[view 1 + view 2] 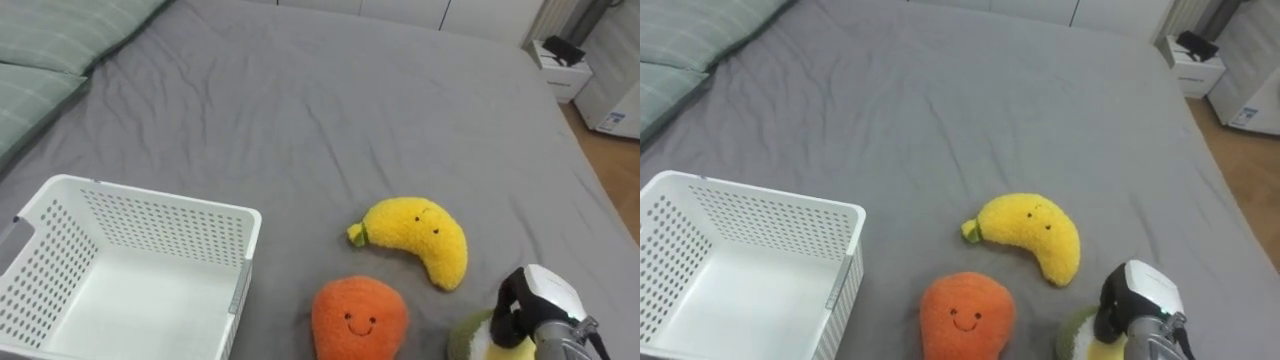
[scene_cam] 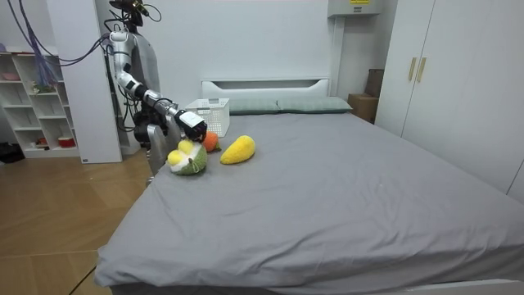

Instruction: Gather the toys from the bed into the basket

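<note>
Humanoid robot: dark grey torso, silver arm segments with black joints, white-and-black casing on the right hand (image 1: 535,300), cables overhead.

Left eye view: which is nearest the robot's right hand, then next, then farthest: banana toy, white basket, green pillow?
1. Banana toy, just up-left of the right hand.
2. White basket, at the lower left.
3. Green pillow, top left corner.
</note>
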